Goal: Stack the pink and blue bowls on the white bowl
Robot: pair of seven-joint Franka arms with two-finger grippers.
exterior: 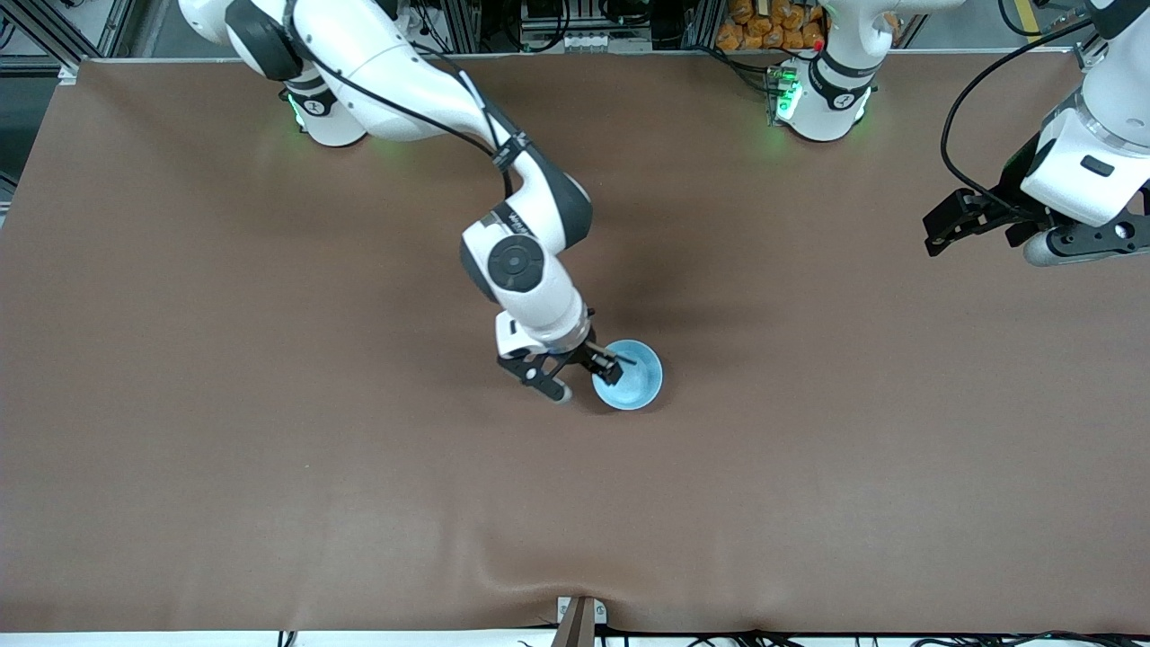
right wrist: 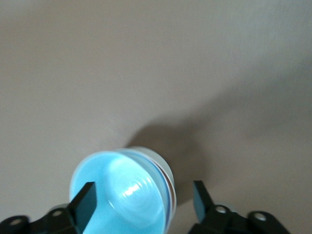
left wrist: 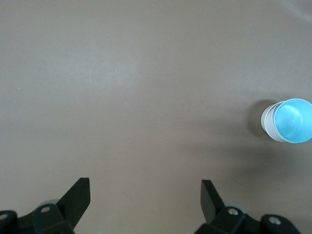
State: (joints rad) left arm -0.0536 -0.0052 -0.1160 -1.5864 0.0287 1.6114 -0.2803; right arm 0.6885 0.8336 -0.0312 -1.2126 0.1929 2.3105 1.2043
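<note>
The blue bowl sits mid-table, nested on top of a stack. In the left wrist view the blue bowl rests inside the white bowl, whose wall shows beneath it. The pink bowl is hidden, apart from a thin reddish line between the blue bowl and the white bowl rims. My right gripper is open above the stack, both fingers clear of the blue bowl. My left gripper waits open in the air over the left arm's end of the table, holding nothing.
A brown mat covers the whole table. Both arm bases stand along the edge farthest from the front camera. A small clamp sits at the nearest edge.
</note>
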